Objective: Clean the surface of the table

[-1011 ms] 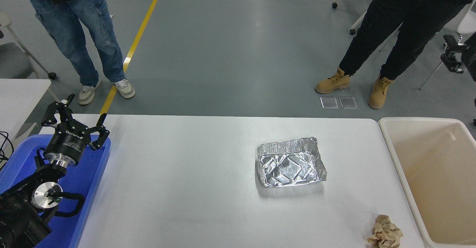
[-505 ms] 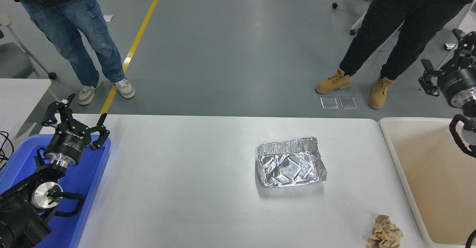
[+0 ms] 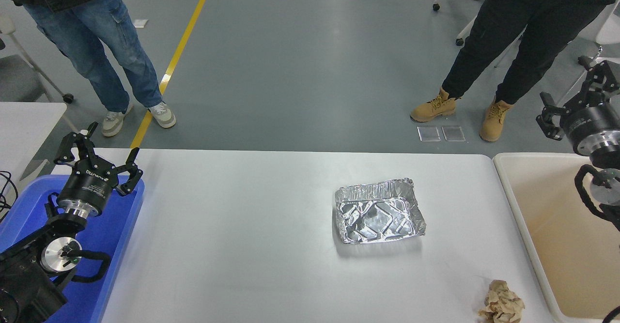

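- The left gripper (image 3: 97, 161) is parked at the lower left over a blue bin (image 3: 123, 226), its fingers spread and holding nothing.
- The tabletop (image 3: 232, 236) fills the middle of the view, between the blue bin and the beige bin (image 3: 533, 226) at its right end.
- A crumpled foil tray (image 3: 378, 211) sits open side up right of centre; thin foil will likely buckle or slip if pinched on one wall.
- A wad of brown paper (image 3: 502, 303) lies near the front right corner, just beside the beige bin; a sweep could knock it off the front edge.
- The right gripper (image 3: 579, 102) hangs above the beige bin's far end with fingers spread, empty; reaching left, the arm could clip the bin rim.
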